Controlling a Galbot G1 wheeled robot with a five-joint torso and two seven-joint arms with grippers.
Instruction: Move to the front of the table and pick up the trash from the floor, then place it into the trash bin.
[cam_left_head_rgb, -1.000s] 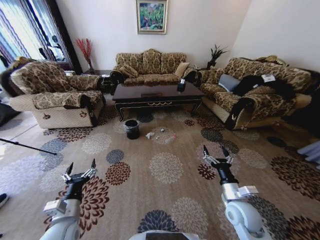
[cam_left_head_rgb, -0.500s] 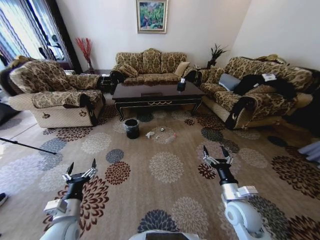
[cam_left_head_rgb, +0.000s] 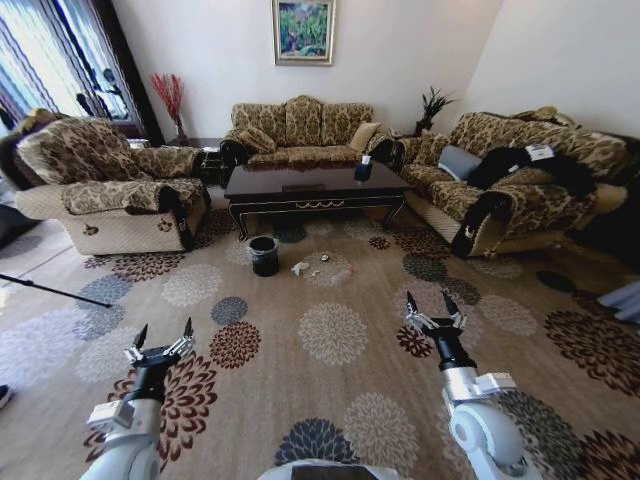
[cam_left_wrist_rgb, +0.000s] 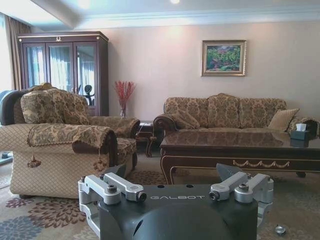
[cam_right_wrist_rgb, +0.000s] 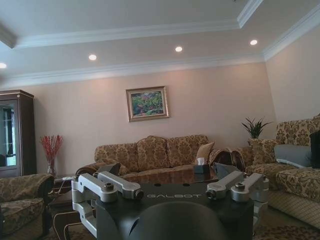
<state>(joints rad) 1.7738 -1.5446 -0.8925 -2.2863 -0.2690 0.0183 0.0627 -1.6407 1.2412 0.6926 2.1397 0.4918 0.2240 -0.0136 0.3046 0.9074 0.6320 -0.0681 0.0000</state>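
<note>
I see the trash (cam_left_head_rgb: 322, 268) lying on the floor (cam_left_head_rgb: 330, 400) well ahead of both my grippers: a crumpled white tissue (cam_left_head_rgb: 300, 269), a tiny white scrap and a small shiny round piece (cam_left_wrist_rgb: 280, 229), too small in the head view to make out in detail. The trash bin (cam_left_head_rgb: 264, 256) stands just beside the tissue, ahead of the left gripper (cam_left_head_rgb: 160, 339) and toward the right one's side, with its clear liner over the rim. Beyond both sits the table (cam_left_head_rgb: 315, 190), a tissue box (cam_left_head_rgb: 363, 170) on its top.

The left gripper hangs above the carpet with its fingers spread wide, holding nothing and touching nothing. The right gripper (cam_left_head_rgb: 434, 306) does the same, fingers splayed and empty, slightly farther forward than the left.

On each wrist housing I can read "GALBOT" in pale letters. In the wrist views the fingertips show above the housings, and the left wrist view cuts off most of the floor litter, showing just the shiny piece at the edge.
</note>
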